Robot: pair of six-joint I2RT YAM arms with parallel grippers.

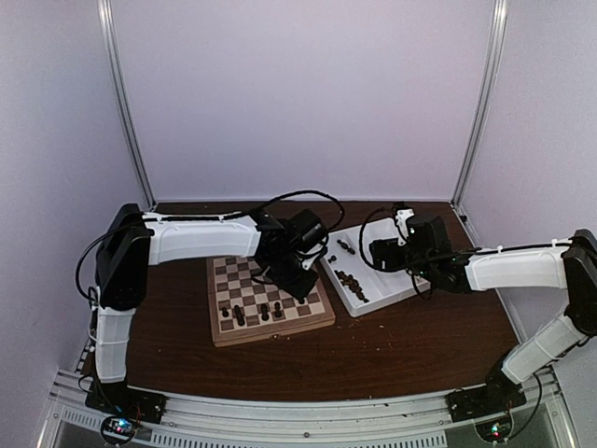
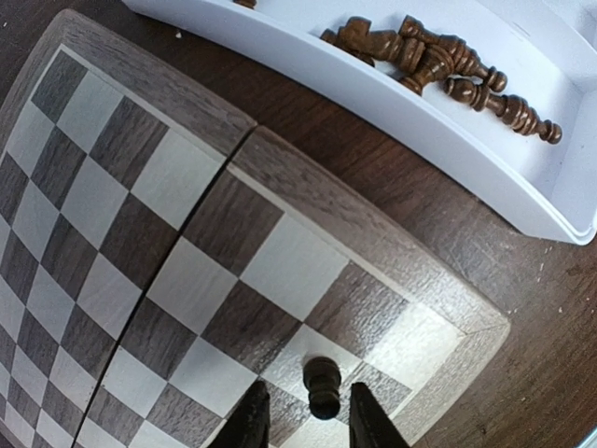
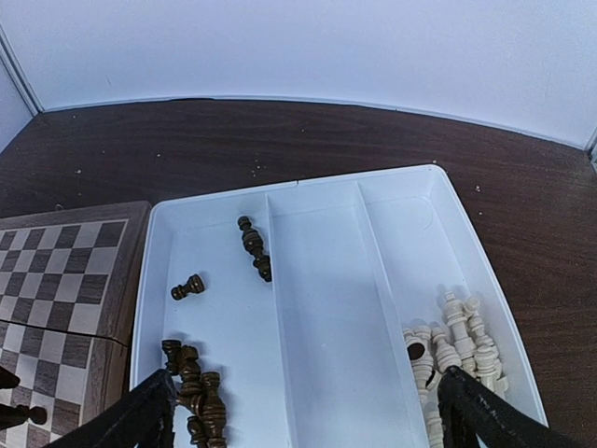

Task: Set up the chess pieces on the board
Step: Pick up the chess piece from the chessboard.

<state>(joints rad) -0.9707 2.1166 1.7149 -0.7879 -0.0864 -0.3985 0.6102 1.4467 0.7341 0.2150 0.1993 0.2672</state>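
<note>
One checkered wooden chessboard (image 1: 229,280), one white three-compartment tray (image 3: 317,280). The left pincer (image 2: 308,397) is partly spread around one dark brown wooden pawn (image 2: 324,381) without pinching it; the right pincer (image 3: 312,411) is spread wide, empty.

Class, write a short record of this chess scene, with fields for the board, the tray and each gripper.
board: a few placed dark pieces standing along its near side
left gripper: over a board corner, jaws open either side of one upright dark piece
tray: three compartments; loose dark pieces in one end compartment, cream pieces in the other, middle one bare
right gripper: wide open above the tray
</note>
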